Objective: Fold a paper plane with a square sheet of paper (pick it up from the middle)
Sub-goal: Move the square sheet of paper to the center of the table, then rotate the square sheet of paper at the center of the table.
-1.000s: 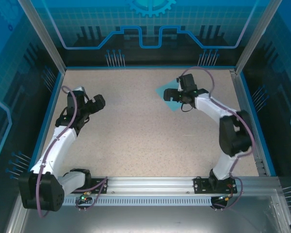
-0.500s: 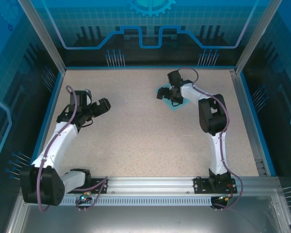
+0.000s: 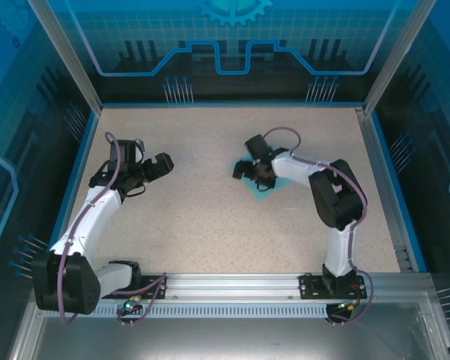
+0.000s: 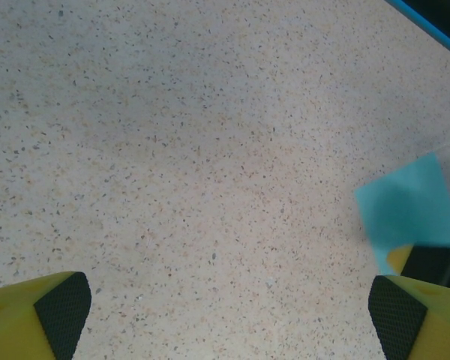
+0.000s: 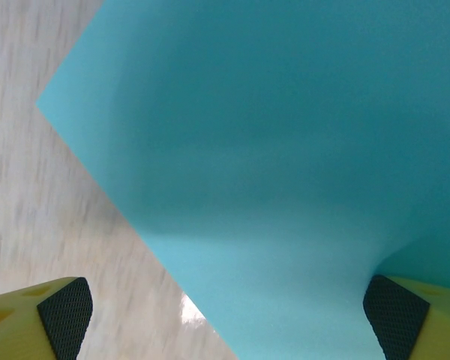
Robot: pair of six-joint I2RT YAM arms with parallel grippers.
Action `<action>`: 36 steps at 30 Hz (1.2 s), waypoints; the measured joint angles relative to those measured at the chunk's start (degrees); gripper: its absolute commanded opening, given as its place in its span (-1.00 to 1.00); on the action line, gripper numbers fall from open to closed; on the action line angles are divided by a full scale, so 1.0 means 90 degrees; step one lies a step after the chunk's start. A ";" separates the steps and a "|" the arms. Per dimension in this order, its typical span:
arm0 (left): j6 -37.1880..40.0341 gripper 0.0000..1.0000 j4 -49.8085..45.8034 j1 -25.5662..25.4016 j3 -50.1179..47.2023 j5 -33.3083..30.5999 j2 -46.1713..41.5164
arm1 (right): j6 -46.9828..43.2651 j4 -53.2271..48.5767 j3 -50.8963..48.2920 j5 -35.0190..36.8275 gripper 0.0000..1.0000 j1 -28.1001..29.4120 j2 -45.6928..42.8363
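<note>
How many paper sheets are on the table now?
1. The sheet lies on the table, right of centre, under the right end effector; another beneath it may be hidden.

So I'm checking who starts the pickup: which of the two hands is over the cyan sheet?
The right hand, open directly above the square sheet of paper; the left hand hangs over bare table, apart from it.

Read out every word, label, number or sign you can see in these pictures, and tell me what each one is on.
None: there is no readable text here.
The square sheet of paper is plain cyan and unmarked.
The back wall panel carries a gear emblem and line graphics, but no letters or digits.
The speckled table bears no label.
</note>
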 measured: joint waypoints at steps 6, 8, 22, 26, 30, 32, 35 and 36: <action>0.0000 0.97 -0.0019 -0.0056 0.0000 0.0049 0.0104 | 0.0561 -0.0481 -0.0068 0.0209 0.99 0.1200 -0.0211; -0.0002 0.97 -0.0032 -0.0068 0.0002 0.0066 0.0117 | 0.0474 -0.0799 0.0095 0.0362 0.99 0.1205 -0.0211; 0.0000 0.97 -0.0063 -0.0143 0.0002 0.0114 0.0117 | -0.0806 -0.0947 0.1156 0.0095 0.97 0.0124 0.0520; 0.0000 0.97 -0.0066 -0.0153 0.0002 0.0114 0.0138 | -0.0891 -0.1001 0.1161 0.0100 0.96 0.0121 0.0668; -0.0029 0.97 -0.0092 -0.0155 0.0002 0.0114 0.0216 | -0.0828 -0.0792 0.0806 0.0187 0.96 0.0121 0.0481; -0.0039 0.97 -0.0121 -0.0155 0.0002 0.0117 0.0257 | -0.0695 -0.0741 0.0415 0.0255 0.96 0.0121 0.0214; -0.0044 0.97 -0.0155 -0.0155 0.0002 0.0119 0.0306 | -0.0328 -0.0612 -0.0420 0.0389 0.96 0.0134 -0.0369; -0.0044 0.97 -0.0158 -0.0155 0.0002 0.0124 0.0323 | -0.0185 -0.0571 -0.0736 0.0425 0.96 0.0146 -0.0605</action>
